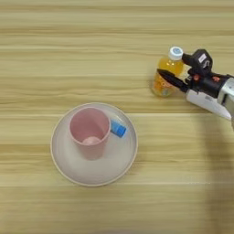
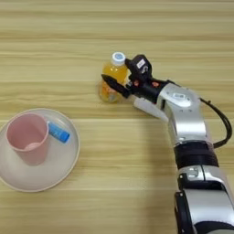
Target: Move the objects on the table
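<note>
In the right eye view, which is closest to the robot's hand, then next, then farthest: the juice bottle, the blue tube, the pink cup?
1. Juice bottle: right at the hand, between its fingers.
2. Blue tube: on the plate, lower left.
3. Pink cup: on the plate, farther left.

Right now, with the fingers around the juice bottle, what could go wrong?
The orange-juice bottle stands upright between the right gripper's spread fingers, not visibly clamped, so a sideways nudge might topple it. If it is carried to the plate, the cup and blue tube already crowd it.
</note>
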`<control>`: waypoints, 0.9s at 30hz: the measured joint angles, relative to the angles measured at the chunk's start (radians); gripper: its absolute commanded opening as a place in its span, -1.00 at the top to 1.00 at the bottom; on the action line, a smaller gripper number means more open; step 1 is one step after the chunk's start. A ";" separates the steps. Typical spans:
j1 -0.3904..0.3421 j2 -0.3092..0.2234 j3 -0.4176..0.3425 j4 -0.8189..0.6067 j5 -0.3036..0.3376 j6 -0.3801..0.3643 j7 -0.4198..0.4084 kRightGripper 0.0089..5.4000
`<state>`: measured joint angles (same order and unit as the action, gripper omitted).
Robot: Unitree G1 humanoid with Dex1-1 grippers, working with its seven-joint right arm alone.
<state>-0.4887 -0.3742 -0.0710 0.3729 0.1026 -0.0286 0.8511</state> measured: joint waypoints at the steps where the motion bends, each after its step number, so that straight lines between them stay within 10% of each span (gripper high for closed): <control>1: -0.001 0.002 0.003 -0.034 0.002 0.002 0.002 -0.29; 27: 0.070 0.066 0.138 -0.237 0.038 0.111 0.029 -0.29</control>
<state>-0.4192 -0.3085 0.0674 0.1362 0.1409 0.0824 0.8799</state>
